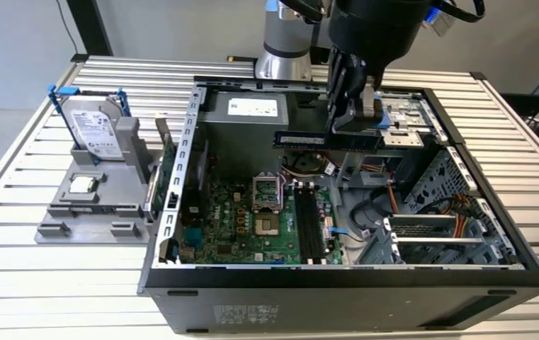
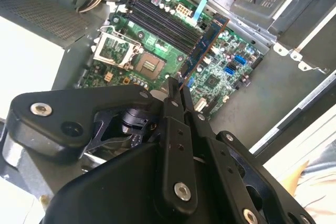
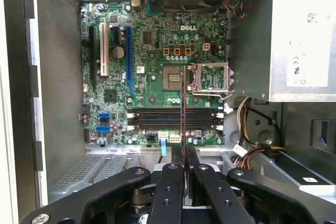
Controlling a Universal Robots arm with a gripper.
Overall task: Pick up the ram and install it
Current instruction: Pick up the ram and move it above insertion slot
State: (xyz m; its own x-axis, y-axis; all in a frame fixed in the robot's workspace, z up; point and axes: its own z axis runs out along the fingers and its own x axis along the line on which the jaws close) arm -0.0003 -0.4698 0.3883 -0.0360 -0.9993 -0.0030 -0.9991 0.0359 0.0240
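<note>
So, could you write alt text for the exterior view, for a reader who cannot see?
A black gripper holds the long dark-blue ram stick level above the green motherboard inside an open grey computer case. At the exterior view's left, a silver hard drive stands in a grey holder.

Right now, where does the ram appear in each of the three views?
Exterior view: the ram lies level in the gripper, above the open case.
Second wrist view: it slants away from the gripper, over the motherboard.
First wrist view: edge-on, a thin line crossing the memory slots.
Shared landmark: the CPU socket.
</note>
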